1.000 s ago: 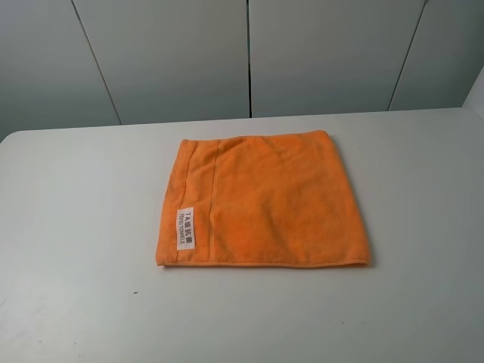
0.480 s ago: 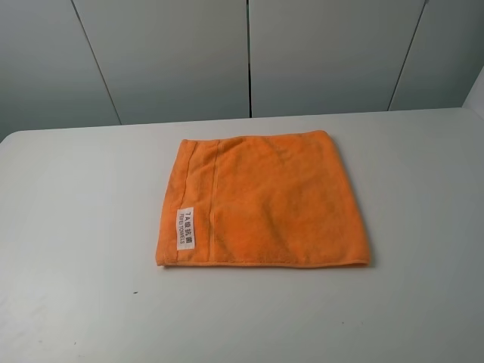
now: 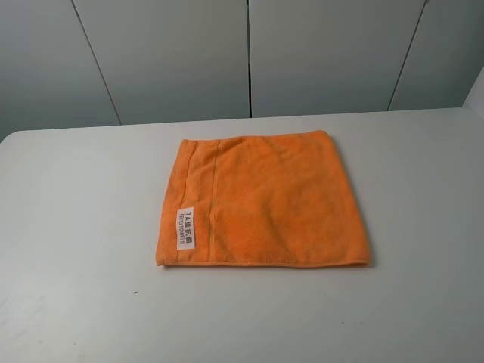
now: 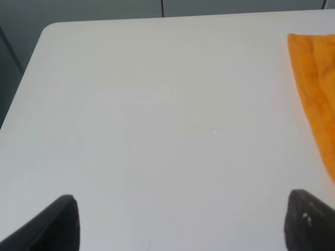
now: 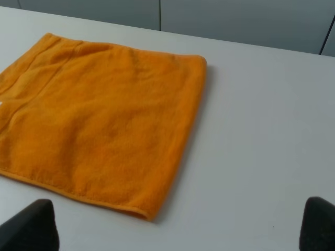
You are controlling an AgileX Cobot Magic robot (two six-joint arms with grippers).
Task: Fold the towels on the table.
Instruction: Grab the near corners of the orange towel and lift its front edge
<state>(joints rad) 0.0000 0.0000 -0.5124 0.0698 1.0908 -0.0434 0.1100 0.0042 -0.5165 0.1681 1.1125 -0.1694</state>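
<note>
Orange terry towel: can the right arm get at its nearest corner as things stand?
Probably yes. In the right wrist view the orange terry towel lies flat on the white table, its corner just ahead of the open right gripper, with nothing between them.

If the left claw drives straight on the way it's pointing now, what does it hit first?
Most likely bare table: the open left claw aims at plain white surface. The orange towel lies off to one side of that line, though depth is hard to judge.
</note>
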